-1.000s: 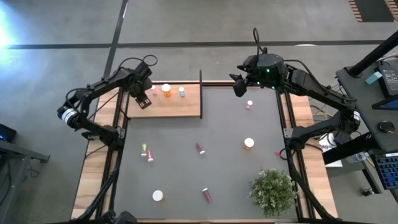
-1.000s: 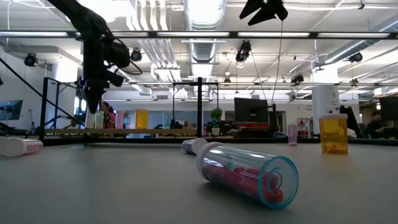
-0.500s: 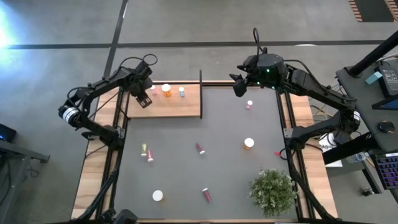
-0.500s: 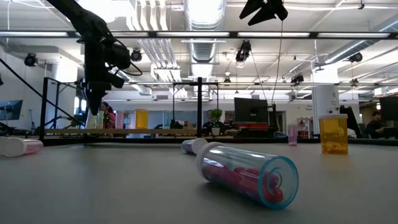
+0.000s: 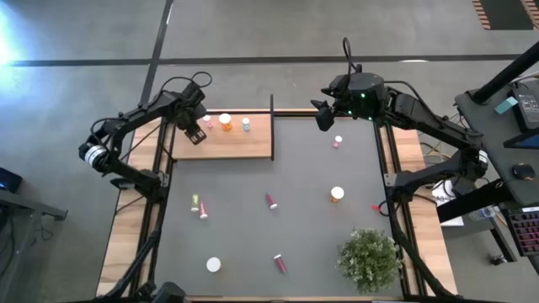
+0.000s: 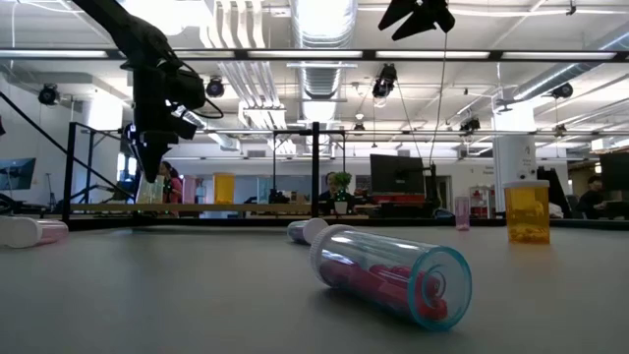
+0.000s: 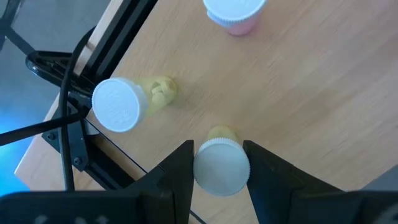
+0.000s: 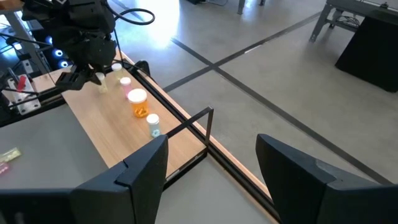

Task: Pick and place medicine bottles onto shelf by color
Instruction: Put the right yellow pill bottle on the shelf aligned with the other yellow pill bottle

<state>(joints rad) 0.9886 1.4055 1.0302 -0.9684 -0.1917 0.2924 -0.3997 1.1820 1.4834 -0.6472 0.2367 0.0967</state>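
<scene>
Your left hand (image 7: 219, 180) is closed on a yellow bottle (image 7: 217, 163), holding it upright by the cap over the shelf (image 5: 244, 143) at the upper left of the high view. The risk is right there: a second yellow bottle (image 7: 127, 102) stands just beside it near the shelf's edge, so a drifting descent could knock it over or off the board, and a release made too high could topple the held one. A pink bottle (image 7: 235, 14) stands a little farther along, then an orange bottle (image 5: 226, 121) and a pale blue one (image 5: 246, 124); keep the yellow pair apart from them. The black post (image 5: 272, 126) at the shelf's right end limits any sweep that way. Out on the counter (image 5: 312, 168), loose bottles lie scattered, a pink one (image 6: 393, 278) close to the low camera, and a plant (image 5: 369, 259) fills the lower right. Your right hand (image 5: 322, 118) hangs partly open and empty at the upper middle.
</scene>
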